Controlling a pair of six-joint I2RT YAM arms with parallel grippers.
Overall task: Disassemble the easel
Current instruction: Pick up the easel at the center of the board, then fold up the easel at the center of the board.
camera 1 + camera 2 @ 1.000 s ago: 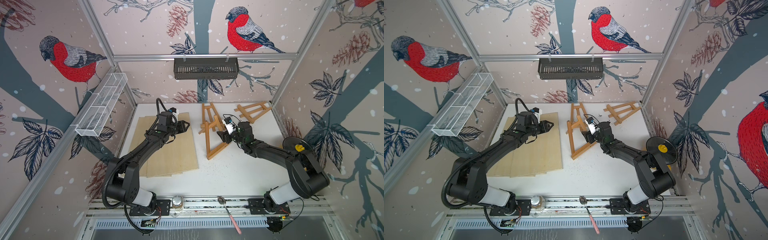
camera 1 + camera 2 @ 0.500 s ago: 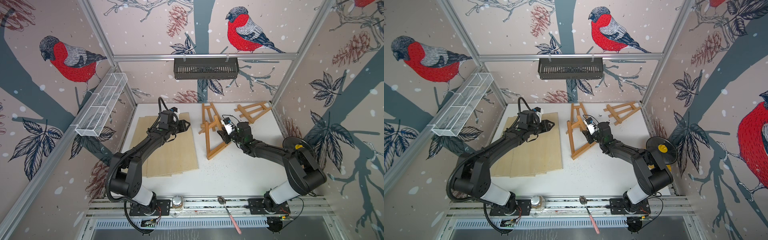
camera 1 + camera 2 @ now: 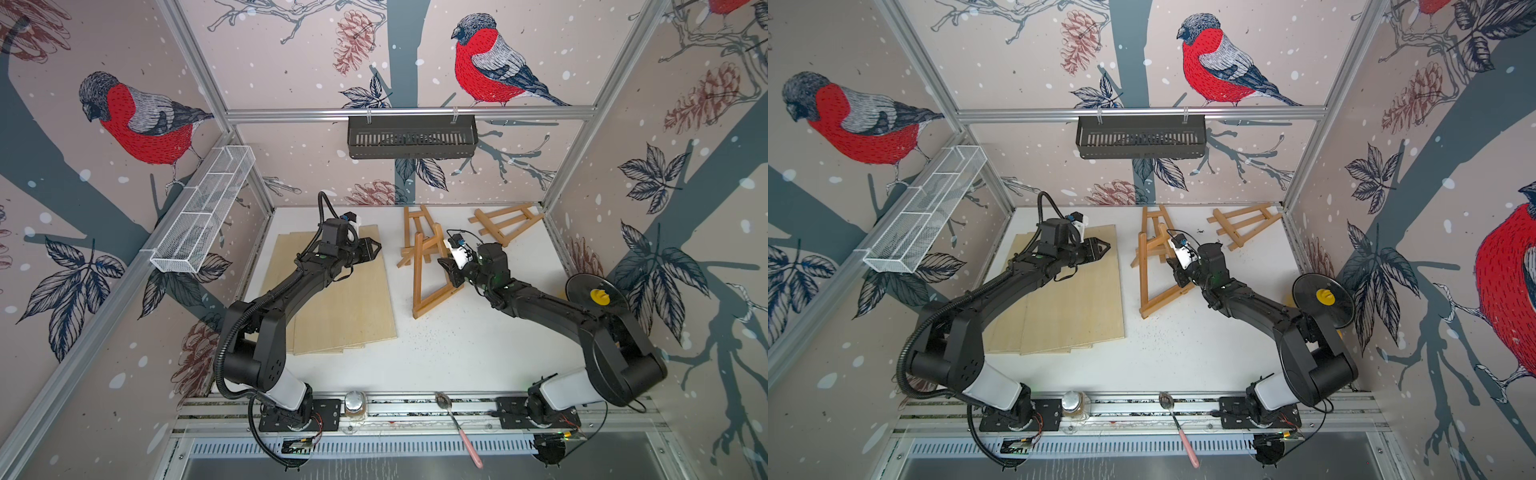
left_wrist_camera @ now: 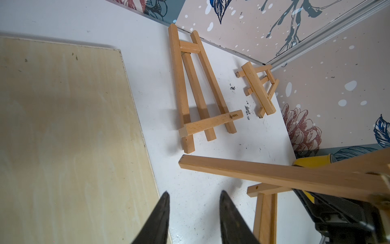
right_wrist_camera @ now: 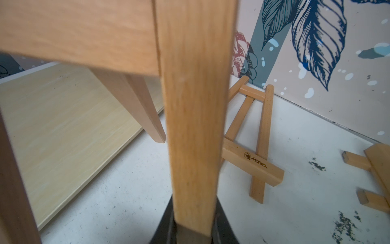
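Looking down on the white bench (image 3: 457, 353), we find our right hand (image 3: 448, 268) clenched on one slanted leg of the tall light-wood easel (image 3: 417, 278). That easel stands tilted near the middle of the bench, just beside the stack of pale plywood sheets (image 3: 345, 307). Our left hand (image 3: 375, 249) hovers over the far edge of that stack, its dark fingers (image 4: 160, 219) parted and grasping nothing. A small flat-lying wooden easel (image 4: 197, 93) rests behind the tall one, and a second small wooden easel (image 4: 259, 90) lies in the right rear corner, apart from it. We see a white wire-mesh basket (image 3: 203, 212), split into compartments, fixed along the left wall. A black slotted tray (image 3: 411, 137) hangs from the rear rail; what it holds we cannot tell. On the front rail a small lidded glass jar (image 3: 355, 405) shows an amber tint low down, and beside it lies a pink-handled metal spoon (image 3: 457, 424).
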